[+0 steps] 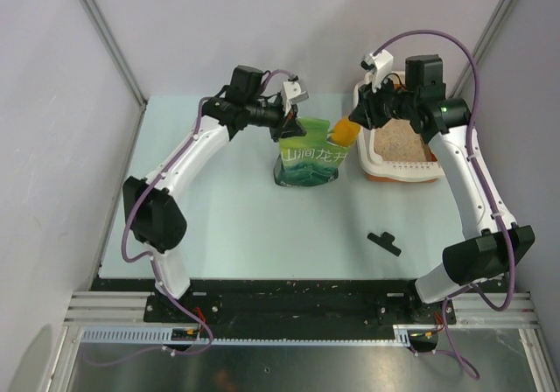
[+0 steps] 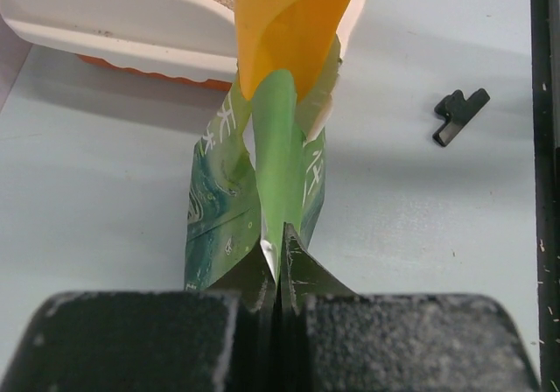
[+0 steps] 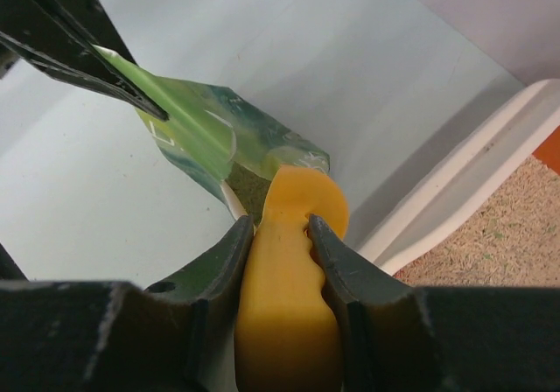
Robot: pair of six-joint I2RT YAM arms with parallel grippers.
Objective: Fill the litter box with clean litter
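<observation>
— Grip at the left is queried: what is held there?

— The left gripper (image 2: 278, 243) is seen fully closed. The top edge of the green bag (image 1: 306, 160) is pinched flat between its jaws, so the pouch is kept upright on the table (image 1: 219, 208).

— And further right?

— The yellow scoop (image 3: 284, 322) is clamped by its handle in the right gripper (image 3: 281, 224). The jaws are parted only as far as the handle demands, and the scoop's front end is set at the bag's mouth. Beyond it, the litter box (image 1: 398, 175) is found at the table's far right, with clean litter (image 1: 398, 143) already spread over its floor.

— What could be spoilt?

— If the scoop is driven in hard, the thin edge could be pulled from the pinch and the bag toppled. Granules could also be spilled between bag and box if the scoop is tilted in transit. 1 black clip (image 1: 383, 242) is seen well apart.
</observation>
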